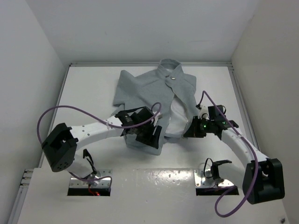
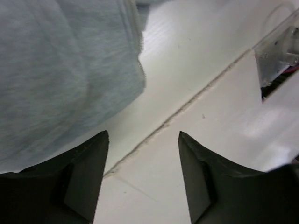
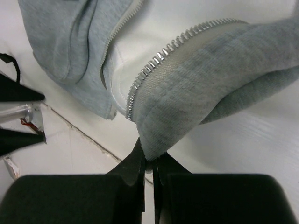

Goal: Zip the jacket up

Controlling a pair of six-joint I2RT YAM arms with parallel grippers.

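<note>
The light grey jacket (image 1: 145,88) lies on the white table, collar at the far side, its front open and the white lining showing. My right gripper (image 3: 150,161) is shut on the lower corner of the jacket's right front panel (image 3: 196,98), beside the metal zipper teeth (image 3: 154,65). In the top view the right gripper (image 1: 190,129) sits at the jacket's lower right edge. My left gripper (image 2: 142,140) is open and empty, above the table just off the jacket's lower left hem (image 2: 60,79). In the top view the left gripper (image 1: 152,135) is over the left panel's bottom.
A seam (image 2: 187,105) runs across the white table between two boards. Mounting plates with cutouts (image 1: 89,183) (image 1: 212,179) sit near the arm bases. White walls enclose the table on three sides. A purple cable (image 1: 65,112) loops off the left arm.
</note>
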